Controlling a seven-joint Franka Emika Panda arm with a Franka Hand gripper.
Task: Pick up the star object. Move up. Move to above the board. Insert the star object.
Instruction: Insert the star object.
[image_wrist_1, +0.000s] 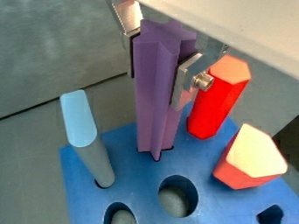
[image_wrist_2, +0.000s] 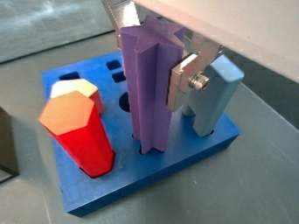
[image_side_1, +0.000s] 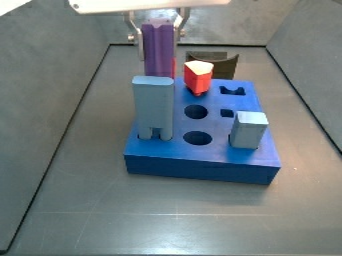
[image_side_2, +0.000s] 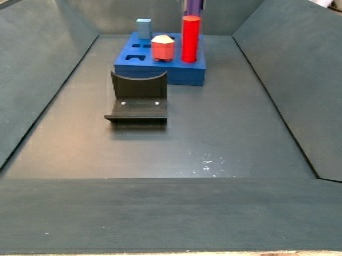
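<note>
My gripper (image_wrist_1: 158, 66) is shut on the star object (image_wrist_1: 156, 96), a tall purple ridged prism held upright between the silver fingers (image_wrist_1: 183, 83). Both wrist views show this grip, and the gripper (image_wrist_2: 152, 66) holds the star object (image_wrist_2: 145, 96) near its top. The prism's lower end meets the top of the board (image_wrist_1: 128, 197), the thick blue block (image_wrist_2: 152, 179); I cannot tell how deep it sits. In a side view the gripper (image_side_1: 158, 22) holds the star object (image_side_1: 158, 52) over the board's far-left part (image_side_1: 201, 158). Its top just shows in a side view (image_side_2: 195, 6).
On the board stand a light-blue tall block (image_side_1: 151, 105), a red peg (image_side_1: 199, 76), and a grey-blue cube (image_side_1: 249, 128). Red pegs (image_wrist_1: 218, 101) (image_wrist_1: 250, 157) stand close beside the prism. The dark fixture (image_side_2: 138, 95) sits on the floor beside the board. Grey walls enclose the floor.
</note>
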